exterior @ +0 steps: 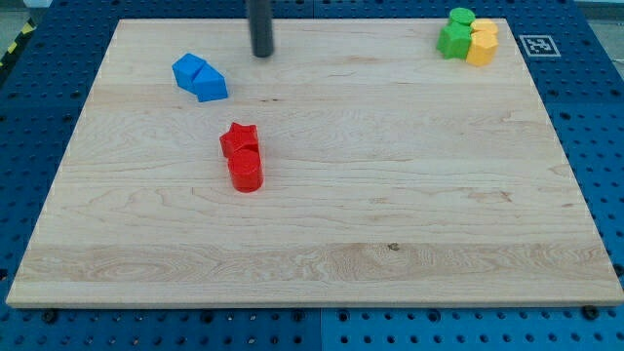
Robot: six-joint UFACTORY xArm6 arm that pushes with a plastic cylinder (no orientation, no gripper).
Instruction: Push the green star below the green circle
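The lower half of the wooden board (pixel 312 263) is seen bare. Above it, left of centre, a red cylinder (pixel 246 171) is noted touching a red star (pixel 238 139) just above it. Further up and to the view's left, two blue blocks (pixel 200 78) lie pressed together; their shapes are not clearly made out. My tip (pixel 262 54) is found near the top edge, just right of the blue pair and apart from it, touching no block; no gripper is fitted, so nothing is held or clamped. At the far top right corner a tight cluster is recorded: the green circle (pixel 462 17) at the top, the green star (pixel 451 40) touching it below-left, and two yellow blocks (pixel 482 44) pressed against both from the right. Judged risks: the star already sits close under the circle, so a push from the left could drive the whole cluster, yellow blocks included, toward the board's right edge; the circle could be dragged along, undoing the arrangement.
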